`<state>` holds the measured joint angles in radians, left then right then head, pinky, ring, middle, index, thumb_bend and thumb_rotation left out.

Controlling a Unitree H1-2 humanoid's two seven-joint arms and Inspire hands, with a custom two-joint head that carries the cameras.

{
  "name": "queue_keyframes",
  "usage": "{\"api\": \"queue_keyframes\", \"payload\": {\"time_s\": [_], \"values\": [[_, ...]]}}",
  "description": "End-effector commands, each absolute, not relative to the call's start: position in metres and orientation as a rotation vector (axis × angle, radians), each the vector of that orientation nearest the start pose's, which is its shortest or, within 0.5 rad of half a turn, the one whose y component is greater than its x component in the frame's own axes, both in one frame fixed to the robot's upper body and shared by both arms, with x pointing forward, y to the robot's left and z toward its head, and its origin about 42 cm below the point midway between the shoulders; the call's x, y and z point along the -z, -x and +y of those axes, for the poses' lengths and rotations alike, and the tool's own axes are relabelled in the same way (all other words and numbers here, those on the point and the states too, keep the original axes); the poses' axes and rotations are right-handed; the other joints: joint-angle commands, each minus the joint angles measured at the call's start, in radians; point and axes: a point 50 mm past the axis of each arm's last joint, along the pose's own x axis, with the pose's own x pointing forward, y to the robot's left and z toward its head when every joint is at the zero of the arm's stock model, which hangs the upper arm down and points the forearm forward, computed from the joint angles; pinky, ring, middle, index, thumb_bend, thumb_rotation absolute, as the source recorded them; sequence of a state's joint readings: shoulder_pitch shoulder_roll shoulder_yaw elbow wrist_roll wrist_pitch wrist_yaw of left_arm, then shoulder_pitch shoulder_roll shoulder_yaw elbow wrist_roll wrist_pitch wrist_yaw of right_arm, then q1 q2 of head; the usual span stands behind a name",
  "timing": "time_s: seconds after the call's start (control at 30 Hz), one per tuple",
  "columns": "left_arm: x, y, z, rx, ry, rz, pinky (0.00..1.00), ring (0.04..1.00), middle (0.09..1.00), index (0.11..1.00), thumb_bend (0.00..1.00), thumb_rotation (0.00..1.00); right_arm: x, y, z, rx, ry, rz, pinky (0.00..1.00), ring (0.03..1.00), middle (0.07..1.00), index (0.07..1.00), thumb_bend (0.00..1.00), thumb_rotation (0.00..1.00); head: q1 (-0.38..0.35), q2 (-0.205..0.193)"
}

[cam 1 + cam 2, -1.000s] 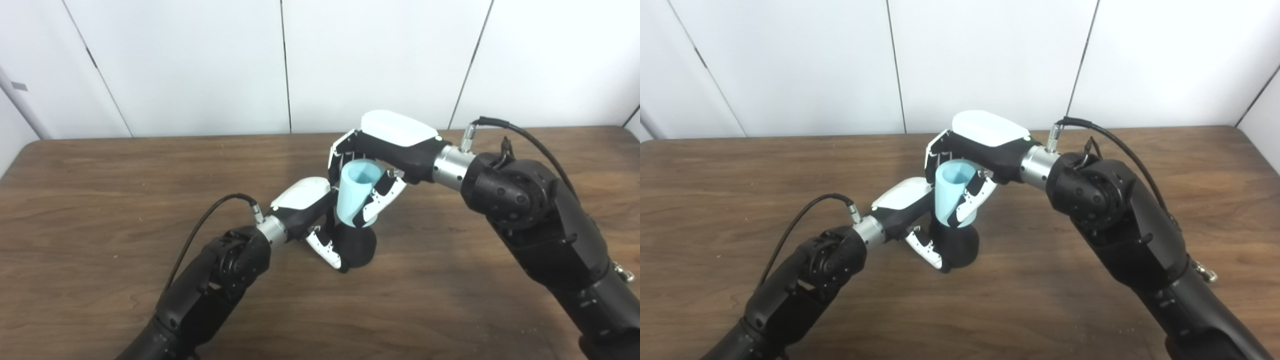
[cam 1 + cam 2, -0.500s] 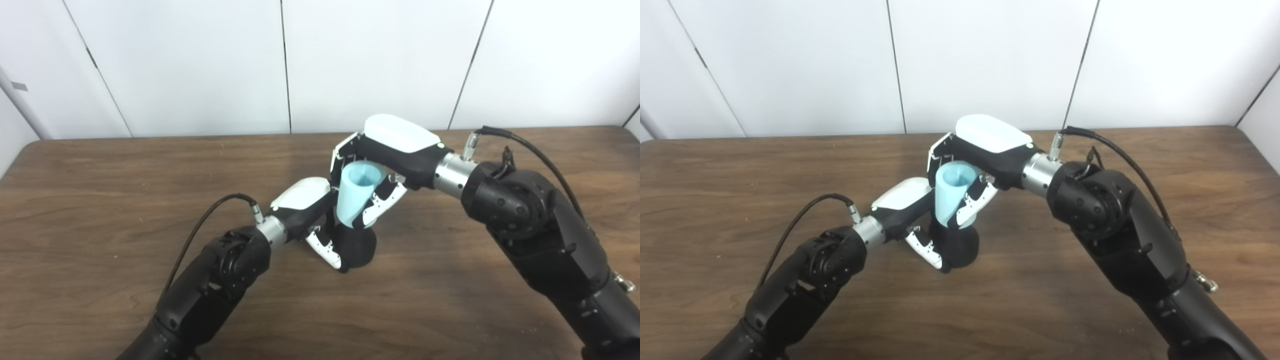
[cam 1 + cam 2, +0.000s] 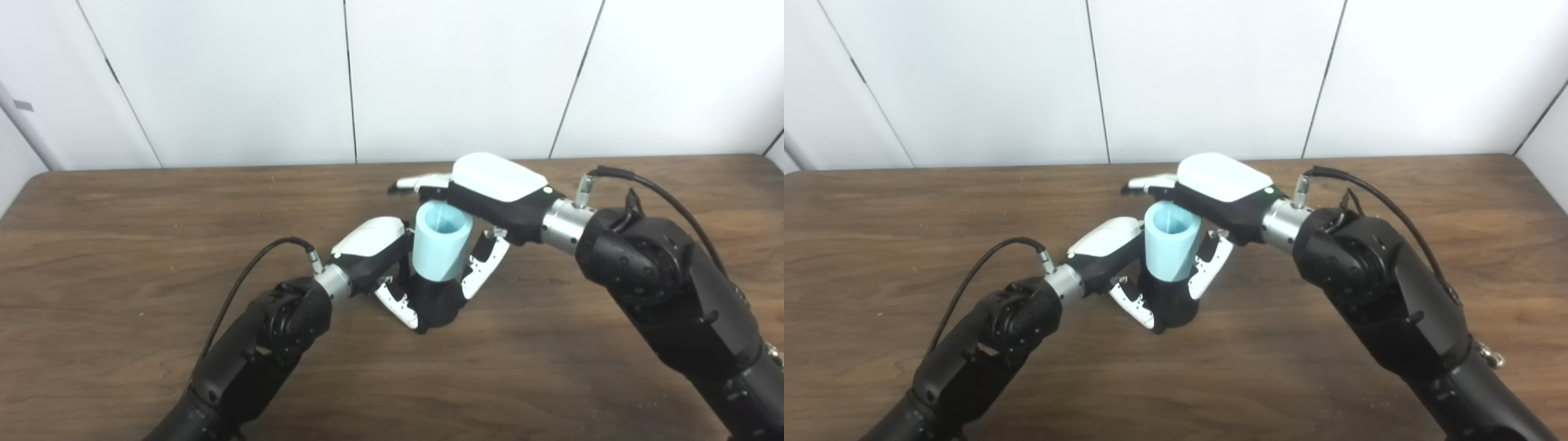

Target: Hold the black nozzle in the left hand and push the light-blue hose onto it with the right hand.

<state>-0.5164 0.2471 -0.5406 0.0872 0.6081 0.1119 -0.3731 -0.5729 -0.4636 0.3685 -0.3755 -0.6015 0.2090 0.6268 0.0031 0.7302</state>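
My left hand (image 3: 383, 260) wrapped around the black nozzle (image 3: 436, 303) standing on the wooden bench (image 3: 122, 245), light-blue hose (image 3: 441, 243) upright atop it, my right hand (image 3: 490, 196) partly open, no readable writing.

A dark brown wooden table (image 3: 122, 202) with visible grain fills the foreground. Behind it stands a white panelled wall (image 3: 245, 79), its panels divided by thin dark vertical seams (image 3: 350, 79).

our arms are matte black w/ round bulky joints & silver wrist collars. left hand (image 3: 373, 245) & right hand (image 3: 490, 184) have white back shells, white fingers (image 3: 484, 272) w/ black dots. black cable (image 3: 257, 260) plugs in at each wrist.
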Motion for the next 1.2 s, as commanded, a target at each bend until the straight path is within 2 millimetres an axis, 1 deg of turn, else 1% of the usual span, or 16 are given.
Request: {"api": "queue_keyframes", "payload": {"time_s": [0.0, 0.27, 0.4, 0.57, 0.63, 0.7, 0.8, 0.87, 1.1, 1.17], "values": [[-0.168, -0.388, 0.118, 0.787, -1.126, -0.143, 1.0, 0.6, 0.484, 0.485, 0.53, 0.0, -0.342, -0.357, -0.182, -0.544, 1.262, -0.575, 0.82, 0.981, 1.0, 0.971, 0.98, 0.24, 0.001, 0.0], [-0.167, -0.39, 0.119, 0.798, -1.123, -0.144, 1.0, 0.603, 0.47, 0.491, 0.53, 0.0, -0.352, -0.358, -0.196, -0.446, 1.275, -0.589, 0.83, 0.992, 1.0, 0.99, 0.97, 0.25, 0.003, -0.004], [-0.167, -0.389, 0.119, 0.797, -1.123, -0.143, 1.0, 0.603, 0.469, 0.491, 0.53, 0.0, -0.353, -0.356, -0.203, -0.44, 1.232, -0.608, 0.87, 1.0, 1.0, 1.0, 0.97, 0.27, 0.003, -0.003], [-0.168, -0.389, 0.119, 0.792, -1.126, -0.142, 1.0, 0.603, 0.469, 0.491, 0.53, 0.0, -0.347, -0.345, -0.209, -0.515, 1.207, -0.635, 0.94, 1.0, 1.0, 1.0, 0.98, 0.27, 0.007, -0.001], [-0.168, -0.389, 0.12, 0.789, -1.127, -0.141, 1.0, 0.603, 0.469, 0.491, 0.53, 0.0, -0.346, -0.34, -0.209, -0.573, 1.227, -0.643, 0.97, 1.0, 1.0, 1.0, 0.99, 0.3, 0.007, -0.001], [-0.168, -0.389, 0.12, 0.787, -1.129, -0.142, 1.0, 0.603, 0.472, 0.49, 0.53, 0.0, -0.346, -0.336, -0.209, -0.624, 1.246, -0.648, 0.99, 1.0, 1.0, 1.0, 1.0, 0.35, 0.007, -0.001], [-0.168, -0.39, 0.12, 0.784, -1.131, -0.139, 1.0, 0.601, 0.468, 0.492, 0.53, 0.0, -0.347, -0.333, -0.209, -0.688, 1.27, -0.638, 1.0, 1.0, 1.0, 1.0, 1.0, 0.4, 0.007, -0.002], [-0.169, -0.39, 0.12, 0.781, -1.132, -0.137, 1.0, 0.6, 0.465, 0.493, 0.53, 0.0, -0.348, -0.332, -0.209, -0.716, 1.281, -0.626, 1.0, 1.0, 1.0, 1.0, 1.0, 0.41, 0.006, -0.003], [-0.17, -0.391, 0.121, 0.777, -1.134, -0.139, 1.0, 0.591, 0.46, 0.495, 0.53, 0.0, -0.343, -0.331, -0.21, -0.752, 1.277, -0.571, 1.0, 1.0, 1.0, 1.0, 1.0, 0.39, 0.005, -0.005], [-0.169, -0.391, 0.121, 0.777, -1.134, -0.139, 1.0, 0.591, 0.46, 0.495, 0.53, 0.0, -0.34, -0.332, -0.209, -0.76, 1.271, -0.553, 1.0, 1.0, 1.0, 1.0, 0.99, 0.4, 0.006, -0.005]]}}
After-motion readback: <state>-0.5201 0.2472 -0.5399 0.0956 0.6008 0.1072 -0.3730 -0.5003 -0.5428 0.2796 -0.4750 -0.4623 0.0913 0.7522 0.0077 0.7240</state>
